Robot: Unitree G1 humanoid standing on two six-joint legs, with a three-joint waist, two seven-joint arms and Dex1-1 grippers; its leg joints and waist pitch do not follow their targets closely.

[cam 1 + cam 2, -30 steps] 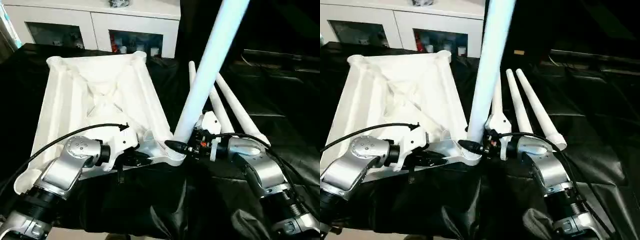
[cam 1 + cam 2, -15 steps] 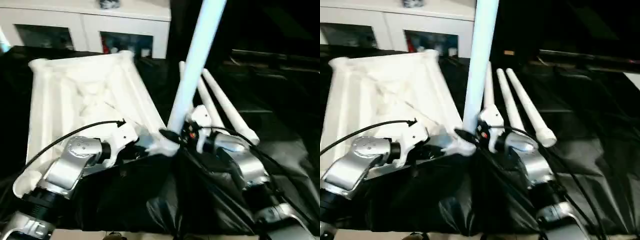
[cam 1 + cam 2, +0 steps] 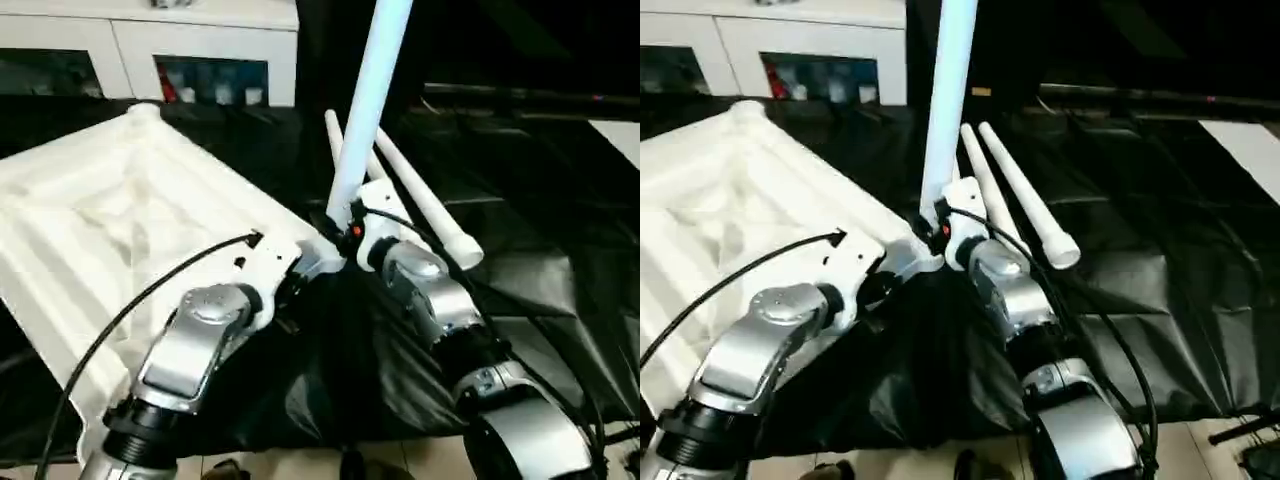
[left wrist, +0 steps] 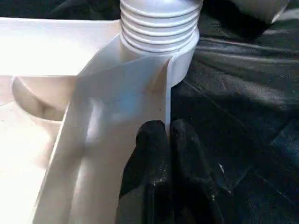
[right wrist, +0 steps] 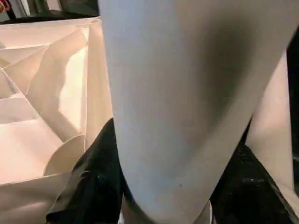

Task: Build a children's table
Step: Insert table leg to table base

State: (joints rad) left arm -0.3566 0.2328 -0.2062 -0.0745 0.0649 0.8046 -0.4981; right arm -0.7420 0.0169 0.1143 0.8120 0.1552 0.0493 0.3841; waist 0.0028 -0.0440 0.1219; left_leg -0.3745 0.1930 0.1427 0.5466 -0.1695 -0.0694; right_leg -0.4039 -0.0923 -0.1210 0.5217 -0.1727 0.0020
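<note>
White table top (image 3: 110, 240) lies upside down on the black cloth (image 3: 530, 300), with one leg (image 3: 365, 100) standing up in its near corner socket (image 4: 161, 35). Left gripper (image 4: 167, 140) pinches the thin rim of the top by that socket, and right gripper (image 5: 159, 196) squeezes the standing leg near its bottom. Three more legs (image 3: 420, 205) lie side by side on the cloth just behind the right arm

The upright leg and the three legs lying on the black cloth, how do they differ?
The upright leg stands in the tabletop's corner socket; the three spare legs lie flat on the black cloth. The right gripper is shut on the upright leg; the spare legs lie untouched. All are white, round and tapered.
</note>
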